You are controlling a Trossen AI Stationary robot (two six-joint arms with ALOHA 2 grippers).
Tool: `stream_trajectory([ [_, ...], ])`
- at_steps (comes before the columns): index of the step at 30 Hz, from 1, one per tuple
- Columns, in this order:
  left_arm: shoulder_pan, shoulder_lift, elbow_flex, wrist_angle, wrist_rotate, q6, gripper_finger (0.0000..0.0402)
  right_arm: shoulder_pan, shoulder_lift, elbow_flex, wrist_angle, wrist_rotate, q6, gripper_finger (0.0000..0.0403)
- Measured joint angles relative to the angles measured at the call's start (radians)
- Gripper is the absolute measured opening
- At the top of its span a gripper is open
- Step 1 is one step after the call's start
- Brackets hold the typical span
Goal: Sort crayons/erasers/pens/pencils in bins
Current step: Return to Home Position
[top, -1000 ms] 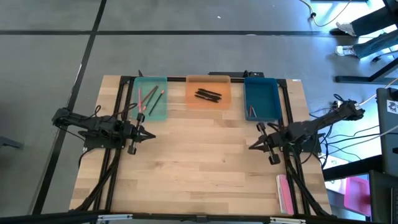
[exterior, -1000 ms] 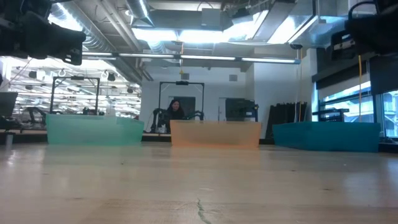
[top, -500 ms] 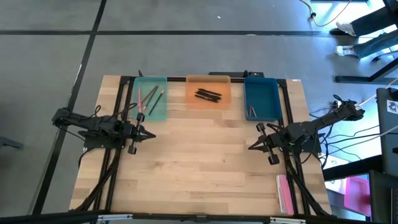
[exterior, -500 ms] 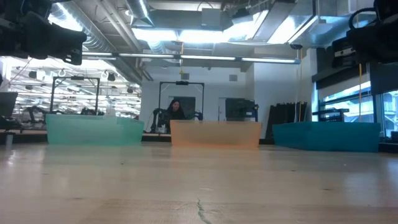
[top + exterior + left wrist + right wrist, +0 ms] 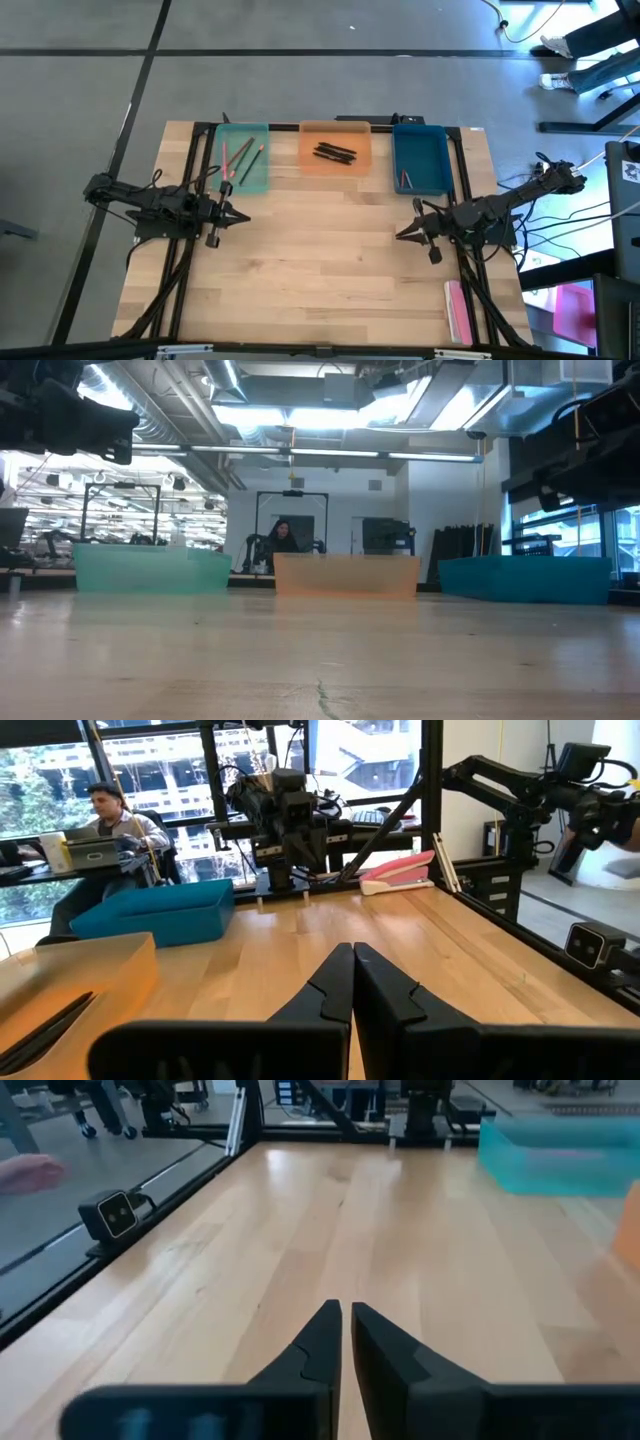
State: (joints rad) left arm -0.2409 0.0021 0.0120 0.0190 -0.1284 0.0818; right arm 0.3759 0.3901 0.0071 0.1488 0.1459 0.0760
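Overhead, pens (image 5: 335, 152) show inside the orange bin (image 5: 308, 160), hidden in the low view; left tool (image 5: 240, 215) and right tool (image 5: 401, 234), closed, face each other over the bench (image 5: 320, 285).

Bright ceiling lights (image 5: 300, 415) overhead; windows (image 5: 150, 770) possibly glaring.

The tabletop (image 5: 330, 260) is pale strip-laid wood, smooth with a soft sheen. The teal bin (image 5: 255, 180), orange bin (image 5: 335, 166) and blue bin (image 5: 425, 160) look like frosted translucent plastic. The left fingers (image 5: 325, 995) and right fingers (image 5: 310, 1350) are matt black.
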Motion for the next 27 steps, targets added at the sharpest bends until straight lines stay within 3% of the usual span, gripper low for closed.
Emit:
stream_trajectory([
  [27, 0.0, 0.0, 0.0, 0.0, 0.0, 0.001, 0.0, 0.0, 0.0, 0.0, -0.004, 0.0, 0.021, 0.0035],
])
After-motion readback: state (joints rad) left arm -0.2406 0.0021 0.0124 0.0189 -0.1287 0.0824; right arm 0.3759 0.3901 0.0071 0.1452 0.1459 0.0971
